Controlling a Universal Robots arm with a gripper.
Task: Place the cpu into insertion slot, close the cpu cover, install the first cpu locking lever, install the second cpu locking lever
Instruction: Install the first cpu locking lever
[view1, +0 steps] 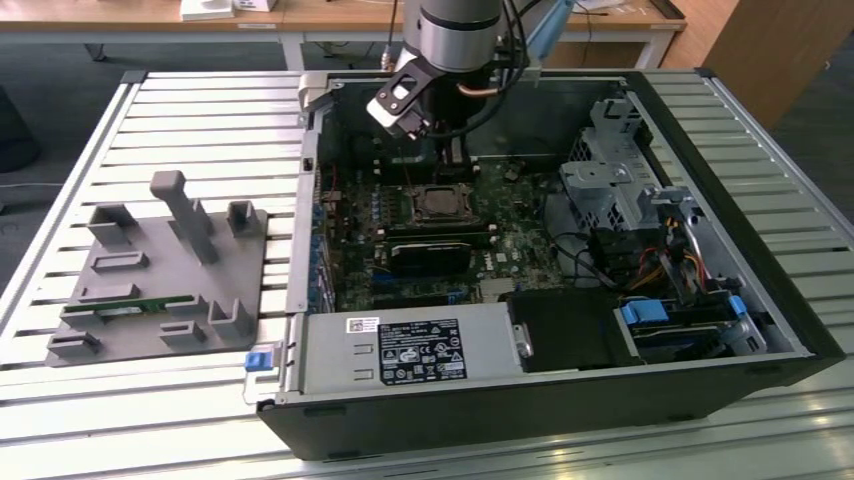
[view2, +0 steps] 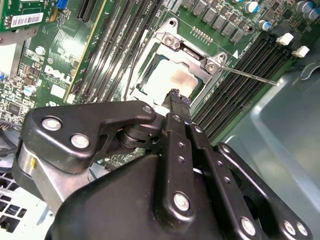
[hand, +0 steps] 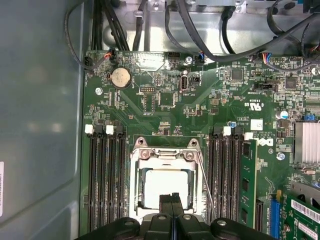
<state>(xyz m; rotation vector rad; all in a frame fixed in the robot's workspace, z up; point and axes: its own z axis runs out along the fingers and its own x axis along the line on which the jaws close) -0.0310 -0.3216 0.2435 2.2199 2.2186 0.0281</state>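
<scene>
Claw (hand: 171, 197) pinched closed, tip at cpu cover (hand: 137, 185) edge, cpu (hand: 165, 182) seated inside

The silvery-tan cpu (hand: 165, 186) is lying flat in the slot (view1: 441, 203), at twelve o'clock of the exterior view's centre, and the silver cover (hand: 162, 155) is framing it.

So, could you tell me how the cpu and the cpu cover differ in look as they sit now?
The cpu is a solid pale square; the cpu cover is an open frame with a window. The cpu lies inside; the cpu cover lies around its edges. Both are silvery metal.
</scene>
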